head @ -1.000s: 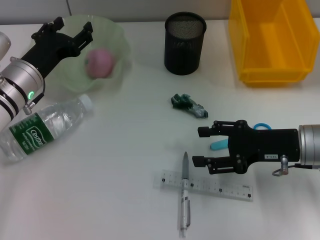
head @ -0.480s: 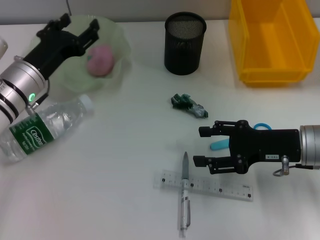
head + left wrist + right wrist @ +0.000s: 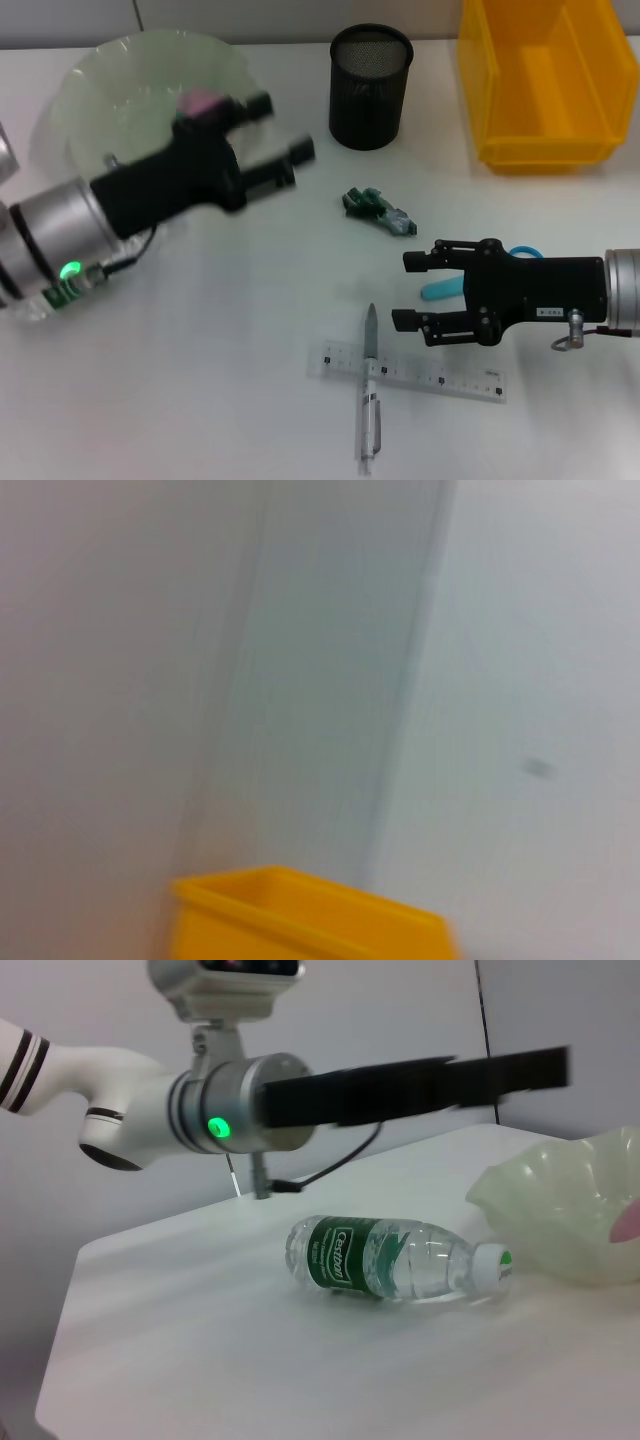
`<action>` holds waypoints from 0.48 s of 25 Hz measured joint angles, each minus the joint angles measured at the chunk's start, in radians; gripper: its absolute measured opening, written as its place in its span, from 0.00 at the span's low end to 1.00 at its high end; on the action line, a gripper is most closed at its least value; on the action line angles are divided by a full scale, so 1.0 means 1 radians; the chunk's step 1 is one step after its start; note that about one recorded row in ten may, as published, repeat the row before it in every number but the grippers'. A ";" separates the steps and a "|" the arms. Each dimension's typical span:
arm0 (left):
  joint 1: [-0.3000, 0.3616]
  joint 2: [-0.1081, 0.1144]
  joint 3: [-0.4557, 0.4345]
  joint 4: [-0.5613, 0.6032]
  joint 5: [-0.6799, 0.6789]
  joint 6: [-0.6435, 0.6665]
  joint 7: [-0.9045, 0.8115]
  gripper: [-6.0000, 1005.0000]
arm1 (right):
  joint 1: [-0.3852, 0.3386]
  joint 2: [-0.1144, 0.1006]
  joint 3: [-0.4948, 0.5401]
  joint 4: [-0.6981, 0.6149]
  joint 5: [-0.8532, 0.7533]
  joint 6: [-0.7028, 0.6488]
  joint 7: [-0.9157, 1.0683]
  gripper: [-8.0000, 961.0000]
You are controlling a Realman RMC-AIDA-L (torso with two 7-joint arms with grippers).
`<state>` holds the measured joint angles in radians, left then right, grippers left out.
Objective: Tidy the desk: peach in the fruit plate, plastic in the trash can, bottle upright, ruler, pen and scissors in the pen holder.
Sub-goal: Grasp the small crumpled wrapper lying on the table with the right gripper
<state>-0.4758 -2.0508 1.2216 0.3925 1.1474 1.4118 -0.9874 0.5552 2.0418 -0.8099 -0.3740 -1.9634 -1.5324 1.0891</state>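
In the head view, the open, empty left claw (image 3: 275, 150) sits upper centre, the crumpled green plastic scrap (image 3: 378, 209) lying just to its lower right, while the open, empty right claw (image 3: 418, 291) hovers below that scrap.

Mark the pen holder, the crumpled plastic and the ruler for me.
pen holder (image 3: 370, 95), head view, on its black mesh wall.
crumpled plastic (image 3: 379, 209), head view, middle of the wad.
ruler (image 3: 440, 378), head view, on its clear right half.
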 joint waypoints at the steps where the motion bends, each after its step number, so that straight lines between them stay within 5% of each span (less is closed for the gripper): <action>1: 0.006 0.005 0.000 0.005 0.032 0.032 -0.009 0.80 | 0.000 0.000 0.000 -0.002 0.000 0.000 0.000 0.81; 12: 0.064 0.049 -0.014 0.000 0.291 0.146 -0.036 0.80 | -0.013 0.000 0.002 -0.021 0.003 0.000 0.003 0.81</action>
<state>-0.4120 -2.0019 1.2077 0.3926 1.4388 1.5581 -1.0233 0.5427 2.0417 -0.8083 -0.3953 -1.9604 -1.5324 1.0924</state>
